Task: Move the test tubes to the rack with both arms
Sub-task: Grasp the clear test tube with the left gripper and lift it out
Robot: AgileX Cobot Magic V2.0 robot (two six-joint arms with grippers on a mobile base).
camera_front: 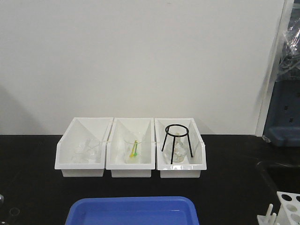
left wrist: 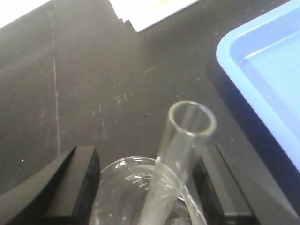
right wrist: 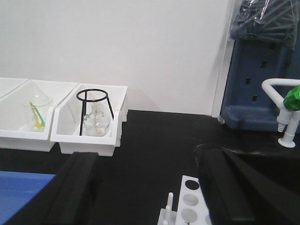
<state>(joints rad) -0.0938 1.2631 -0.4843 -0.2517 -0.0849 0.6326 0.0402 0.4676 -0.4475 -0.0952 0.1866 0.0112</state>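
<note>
From where I stand, the black tabletop (camera_front: 37, 154) carries a flat blue plastic tray (camera_front: 131, 213) up front and three white plastic bins (camera_front: 130, 172) in a row behind it. The small white pierced test-tube rack (camera_front: 281, 208) sits at the near right corner.

The right gripper (right wrist: 147, 159) is held back from that rack with its fingers spread wide and nothing between them.

The left gripper (left wrist: 147, 154) is also spread apart. It straddles a wide clear glass beaker (left wrist: 126, 197) in which one slim clear glass test tube (left wrist: 180, 154) leans, its rim tipped toward the tray side.

I'd judge the pick is the step in hand. The tube sits much nearer one finger than the other, so the wrist should shift to centre it first. The fingers should then close just under the rim, above the beaker's lip, so they catch only the tube. Drawing it out along its lean should keep the beaker from tipping.
</note>
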